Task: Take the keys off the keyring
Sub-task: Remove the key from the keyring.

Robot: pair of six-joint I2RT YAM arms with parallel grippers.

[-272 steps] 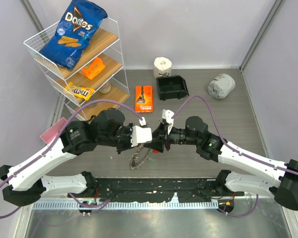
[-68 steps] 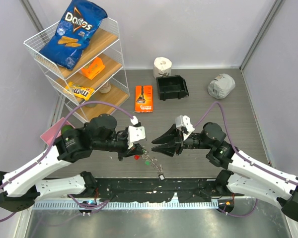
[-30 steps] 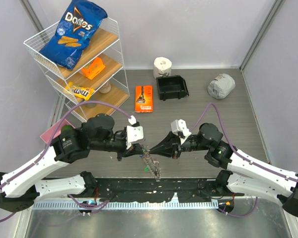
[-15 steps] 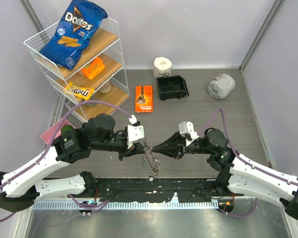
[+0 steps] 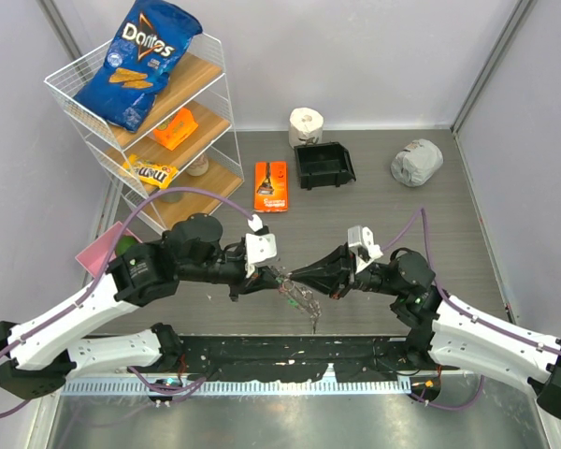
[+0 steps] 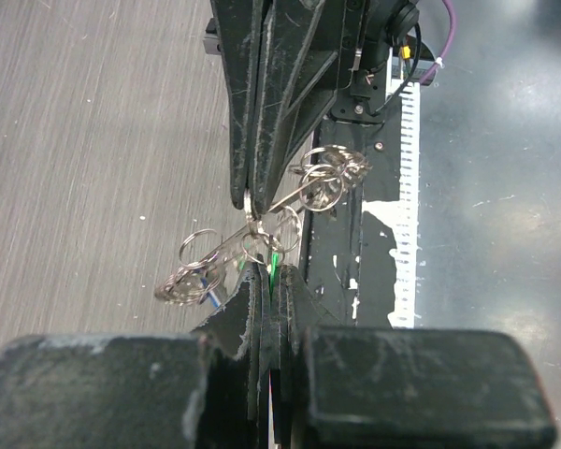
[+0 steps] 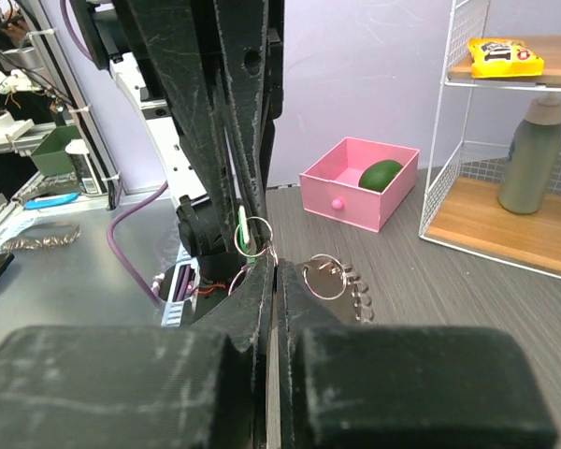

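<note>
Early stage, by the look of it: left gripper (image 5: 267, 279) and right gripper (image 5: 295, 276) jaws both closed, pinching the keyring (image 5: 302, 299) from 9 and 3 o'clock above the tabletop's (image 5: 374, 206) 6 o'clock edge, with the keys (image 6: 274, 267) seemingly all still attached.

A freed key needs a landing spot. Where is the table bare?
Bare table lies right of centre, bordered by the grey bundle, black bin and right arm. Crowded: the middle, where the left gripper and right gripper pinch the keyring, and the back left by the wire shelf.
</note>
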